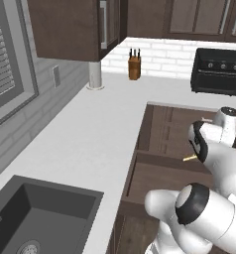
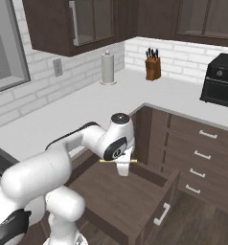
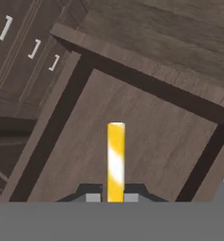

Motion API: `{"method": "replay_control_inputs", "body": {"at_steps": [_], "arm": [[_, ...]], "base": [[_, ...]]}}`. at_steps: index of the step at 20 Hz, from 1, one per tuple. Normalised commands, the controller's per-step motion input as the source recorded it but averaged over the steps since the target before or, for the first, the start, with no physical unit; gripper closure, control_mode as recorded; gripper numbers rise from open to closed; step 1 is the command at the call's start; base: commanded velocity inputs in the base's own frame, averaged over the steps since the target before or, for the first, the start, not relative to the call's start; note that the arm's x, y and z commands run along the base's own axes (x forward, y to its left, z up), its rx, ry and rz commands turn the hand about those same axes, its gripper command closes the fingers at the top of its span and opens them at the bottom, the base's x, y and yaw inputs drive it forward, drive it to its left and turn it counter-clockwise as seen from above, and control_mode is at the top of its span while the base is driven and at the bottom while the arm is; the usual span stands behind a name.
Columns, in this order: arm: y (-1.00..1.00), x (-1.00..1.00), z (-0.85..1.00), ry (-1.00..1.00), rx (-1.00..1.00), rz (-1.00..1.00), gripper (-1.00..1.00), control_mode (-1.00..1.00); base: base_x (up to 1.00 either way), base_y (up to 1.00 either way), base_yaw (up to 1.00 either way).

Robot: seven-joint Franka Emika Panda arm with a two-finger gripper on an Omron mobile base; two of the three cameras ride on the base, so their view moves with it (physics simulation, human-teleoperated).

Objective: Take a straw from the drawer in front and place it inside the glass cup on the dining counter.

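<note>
My gripper (image 2: pixel 121 168) points down over the open drawer (image 2: pixel 111 198) and is shut on the straw (image 2: pixel 118 161), a thin yellow stick lying level across the jaws. In the hand view the straw (image 3: pixel 116 157) runs up from between the dark fingertips (image 3: pixel 92 197), above the drawer's bare wooden floor (image 3: pixel 151 134). From the left base view one tip of the straw (image 1: pixel 189 158) pokes out beside the arm, over the drawer (image 1: pixel 157 179). The drawer's silver handle (image 2: pixel 161 214) faces the front. The glass cup and the dining counter are out of view.
A white L-shaped worktop (image 1: pixel 100 129) holds a dark sink (image 1: pixel 40 218), a paper towel roll (image 2: pixel 108 68), a knife block (image 2: pixel 153 68) and a black toaster oven (image 2: pixel 222 80). Narrower drawers with silver handles (image 2: pixel 202 154) stand right of the open drawer. Wall cabinets (image 1: pixel 75 27) hang overhead.
</note>
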Motion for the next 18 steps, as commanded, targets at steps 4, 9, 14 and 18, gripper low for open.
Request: {"method": "replay_control_inputs", "body": {"at_steps": [4,9,14,18], "arm": [[0.00,-0.07,0.76,-0.02,-0.01,0.25,1.00,-1.00],[0.00,-0.14,0.68,-0.11,-0.09,0.31,1.00,-1.00],[0.00,-0.16,0.60,-0.10,-0.14,0.32,1.00,-1.00],[0.01,-0.10,0.63,-0.11,-0.19,0.31,1.00,-1.00]], "base": [[0.00,0.00,0.00],[0.00,0.00,0.00],[0.00,0.00,0.00],[0.00,0.00,0.00]]}}
